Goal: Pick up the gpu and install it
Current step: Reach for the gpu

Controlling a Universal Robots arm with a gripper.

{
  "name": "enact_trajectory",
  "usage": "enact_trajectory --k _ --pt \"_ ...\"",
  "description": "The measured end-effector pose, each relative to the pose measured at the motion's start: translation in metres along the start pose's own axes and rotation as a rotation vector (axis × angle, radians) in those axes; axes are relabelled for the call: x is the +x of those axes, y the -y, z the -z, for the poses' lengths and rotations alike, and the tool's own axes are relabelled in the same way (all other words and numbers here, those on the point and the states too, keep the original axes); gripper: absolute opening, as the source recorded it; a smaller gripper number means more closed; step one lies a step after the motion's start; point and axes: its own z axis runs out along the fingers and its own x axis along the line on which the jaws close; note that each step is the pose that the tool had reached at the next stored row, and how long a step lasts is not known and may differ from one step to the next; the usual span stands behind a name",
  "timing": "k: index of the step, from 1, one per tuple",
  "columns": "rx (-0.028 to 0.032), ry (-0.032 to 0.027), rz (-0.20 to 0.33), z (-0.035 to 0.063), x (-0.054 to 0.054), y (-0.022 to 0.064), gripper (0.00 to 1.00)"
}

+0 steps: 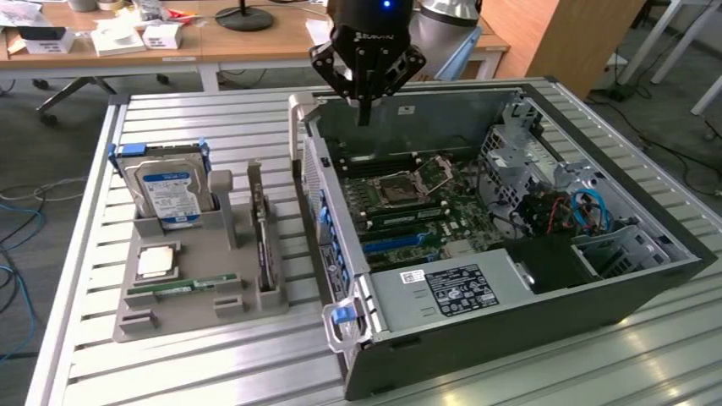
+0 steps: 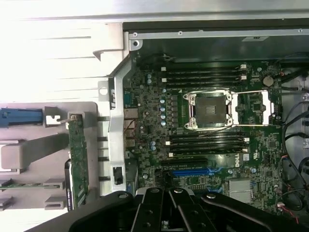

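Note:
The gpu [image 1: 263,237] stands on its long edge in a slot of the grey holder [image 1: 186,317], at the exterior view's left of the open computer case [image 1: 631,279]. In the wrist view the gpu [image 2: 77,159] appears as a thin green board edge beside the case wall. My gripper [image 1: 363,114] hangs above the far end of the case, over the motherboard [image 1: 412,203], well apart from the gpu. Its black fingers [image 2: 179,205] are pressed together with nothing between them. A blue expansion slot [image 2: 193,171] lies free on the motherboard.
The holder also carries a silver hard drive [image 1: 169,190], a processor chip [image 1: 155,260] and a green RAM stick [image 1: 181,288]. The case's side wall [image 1: 321,211] rises between holder and motherboard. Cables and a drive cage [image 1: 615,245] fill the case's right end. Desks stand behind the table.

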Motion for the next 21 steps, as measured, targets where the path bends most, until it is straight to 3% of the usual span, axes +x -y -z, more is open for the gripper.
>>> enact_trajectory --k 21 --pt "-0.0001 0.0010 0.000 0.0014 0.059 0.0013 0.11"
